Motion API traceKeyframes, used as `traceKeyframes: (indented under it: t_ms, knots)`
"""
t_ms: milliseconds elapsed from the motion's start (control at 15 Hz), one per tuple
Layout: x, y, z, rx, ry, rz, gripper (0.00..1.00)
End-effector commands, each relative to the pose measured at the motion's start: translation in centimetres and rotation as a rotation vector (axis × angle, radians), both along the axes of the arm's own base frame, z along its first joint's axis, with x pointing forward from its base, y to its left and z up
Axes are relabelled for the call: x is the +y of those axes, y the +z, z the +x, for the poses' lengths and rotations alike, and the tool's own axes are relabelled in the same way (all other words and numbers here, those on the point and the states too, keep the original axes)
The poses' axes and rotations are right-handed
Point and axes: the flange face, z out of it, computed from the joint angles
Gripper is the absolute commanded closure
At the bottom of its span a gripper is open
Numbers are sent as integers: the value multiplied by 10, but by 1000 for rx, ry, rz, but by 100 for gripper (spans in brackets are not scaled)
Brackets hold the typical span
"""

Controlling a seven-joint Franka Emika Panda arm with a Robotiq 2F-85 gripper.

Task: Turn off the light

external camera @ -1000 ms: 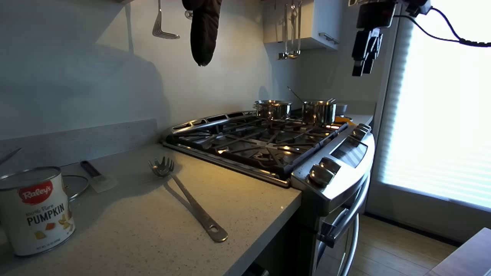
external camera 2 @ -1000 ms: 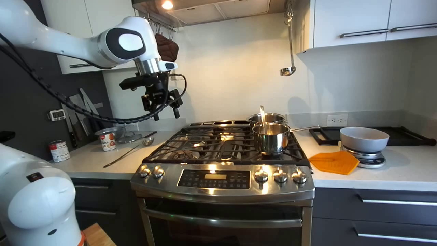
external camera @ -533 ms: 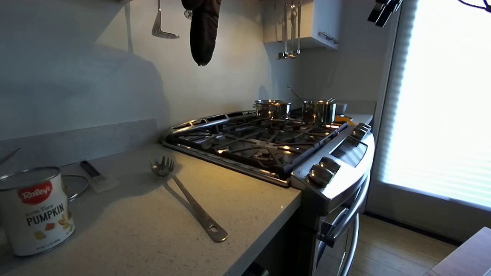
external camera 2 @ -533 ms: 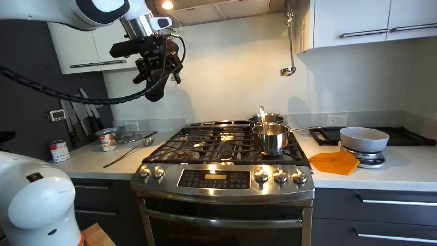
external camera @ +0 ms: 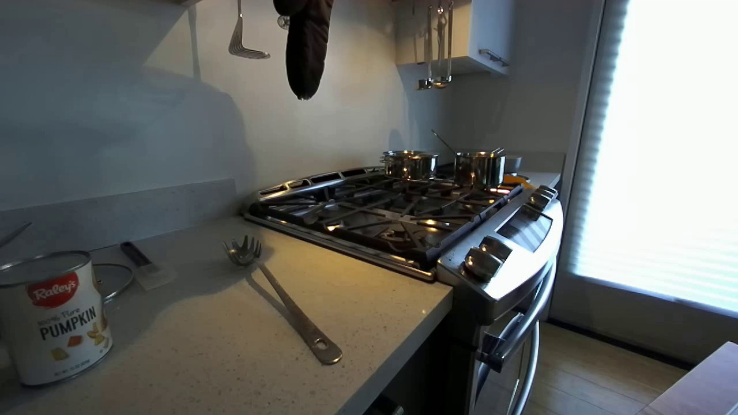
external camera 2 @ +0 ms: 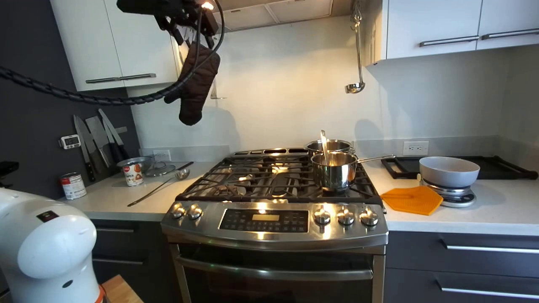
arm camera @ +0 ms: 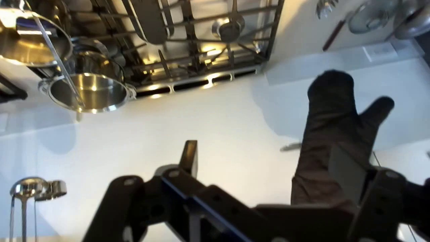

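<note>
Gripper (arm camera: 263,151) parted wide, its 2 fingers (arm camera: 189,157) holding nothing; oven mitt (arm camera: 331,124) hangs behind, contact unclear. Lit lamp (external camera 2: 207,5), presumably the target, sits under the hood (external camera 2: 303,8). Its switch, unseen, is probably small and stiff: push with 1 fingertip, don't pinch.

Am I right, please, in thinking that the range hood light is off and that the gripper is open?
Not quite: the range hood light is on, glowing in an exterior view; the gripper is indeed open.
</note>
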Motion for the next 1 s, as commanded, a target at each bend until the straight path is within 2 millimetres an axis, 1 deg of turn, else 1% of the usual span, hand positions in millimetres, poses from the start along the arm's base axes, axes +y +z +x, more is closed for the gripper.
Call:
traceKeyframes:
  t_ms: [0, 133, 200, 333, 933]
  knots:
    - [-14, 41, -8, -121, 7, 141, 0]
    - [-20, 60, -13, -181, 26, 169, 0]
    - [-14, 46, -14, -136, 3, 132, 0]
    - [-19, 58, -19, -165, 7, 152, 0]
    - [-19, 58, -15, -166, 10, 156, 0]
